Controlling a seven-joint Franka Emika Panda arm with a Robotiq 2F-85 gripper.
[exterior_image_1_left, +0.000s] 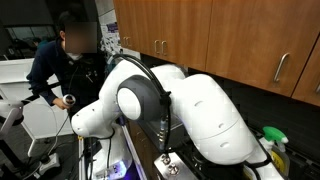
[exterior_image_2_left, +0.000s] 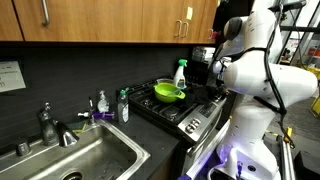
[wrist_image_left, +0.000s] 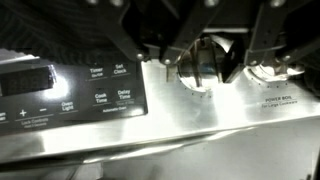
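Kitchen, wood cabinets, dark backsplash | stove (exterior_image_2_left: 178, 110) with green bowl (exterior_image_2_left: 168, 93) on top | knob (wrist_image_left: 200, 70) on steel control panel (wrist_image_left: 150, 130) | gripper (wrist_image_left: 206, 60) straddles knob, fingers (wrist_image_left: 180, 48) close either side; clamped or not, cannot tell

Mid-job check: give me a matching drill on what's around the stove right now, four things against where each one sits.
Things:
1. stove knob
2. green bowl
3. spray bottle
4. faucet

Places:
A. on the cooktop, in front of the bottle
B. at the back of the sink
C. between the fingers of the tool
D. upright, behind the bowl

Pairs: 1-C, 2-A, 3-D, 4-B
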